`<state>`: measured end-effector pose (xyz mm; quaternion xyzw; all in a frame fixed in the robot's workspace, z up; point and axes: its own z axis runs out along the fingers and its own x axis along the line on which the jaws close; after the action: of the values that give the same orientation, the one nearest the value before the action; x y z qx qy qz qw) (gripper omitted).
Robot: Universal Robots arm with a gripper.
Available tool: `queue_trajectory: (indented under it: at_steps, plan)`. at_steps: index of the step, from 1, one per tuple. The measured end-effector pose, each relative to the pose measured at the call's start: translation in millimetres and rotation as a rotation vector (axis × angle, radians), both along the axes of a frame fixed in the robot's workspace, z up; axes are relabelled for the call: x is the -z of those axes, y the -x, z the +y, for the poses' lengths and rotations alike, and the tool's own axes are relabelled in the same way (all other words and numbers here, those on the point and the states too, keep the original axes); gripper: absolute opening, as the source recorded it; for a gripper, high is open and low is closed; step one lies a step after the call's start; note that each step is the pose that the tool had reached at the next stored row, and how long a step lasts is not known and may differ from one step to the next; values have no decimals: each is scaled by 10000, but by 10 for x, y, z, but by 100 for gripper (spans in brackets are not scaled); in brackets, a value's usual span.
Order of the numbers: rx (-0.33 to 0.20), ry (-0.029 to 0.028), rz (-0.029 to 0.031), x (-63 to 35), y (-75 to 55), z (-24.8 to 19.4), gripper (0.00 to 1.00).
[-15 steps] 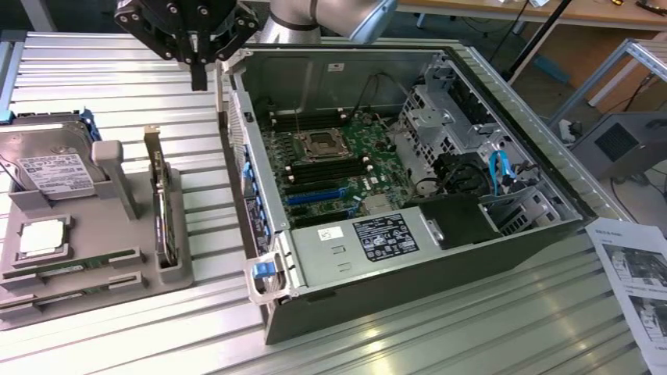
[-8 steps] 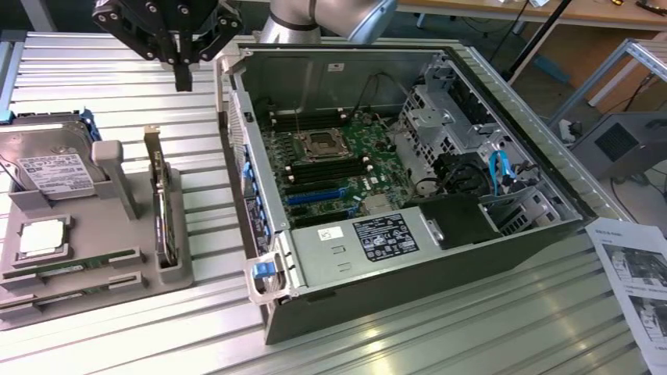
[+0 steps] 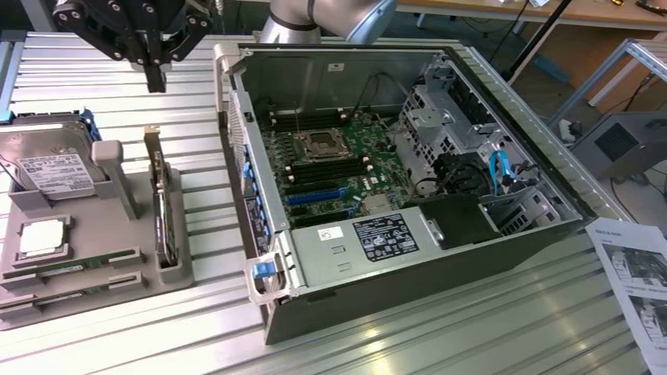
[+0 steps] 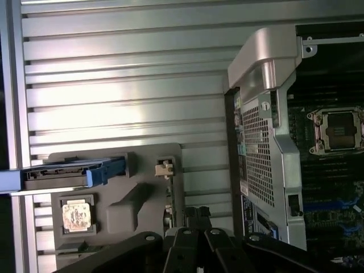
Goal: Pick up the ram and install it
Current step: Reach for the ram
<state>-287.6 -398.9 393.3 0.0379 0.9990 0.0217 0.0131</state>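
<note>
The ram (image 3: 78, 264) is a long green stick lying edge-up in a slot at the front of the grey tray (image 3: 125, 293), on the exterior view's left. An identical green stick (image 3: 62, 287) sits in the slot beside it. My black gripper (image 3: 155, 82) hangs well above the table behind the tray, far from both sticks, shut with nothing in it. In the wrist view the gripper (image 4: 197, 217) points down past the tray (image 4: 142, 165). The open computer case (image 3: 250, 117) holds the motherboard (image 3: 360, 137) with its black slots (image 3: 312, 170).
The tray also carries a hard drive (image 3: 52, 172), a square silver processor chip (image 3: 40, 238) and an upright expansion card (image 3: 162, 211). The case wall (image 3: 237, 156) stands between tray and motherboard. A printed sheet (image 3: 636, 273) lies at the exterior view's right. The table is ribbed aluminium.
</note>
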Motion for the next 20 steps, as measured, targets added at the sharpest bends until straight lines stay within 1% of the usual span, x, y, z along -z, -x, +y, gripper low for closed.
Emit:
queue_trajectory:
  at_steps: [20]
  plan:
    - [0, 0, 1, 0, 596, 0, 11]
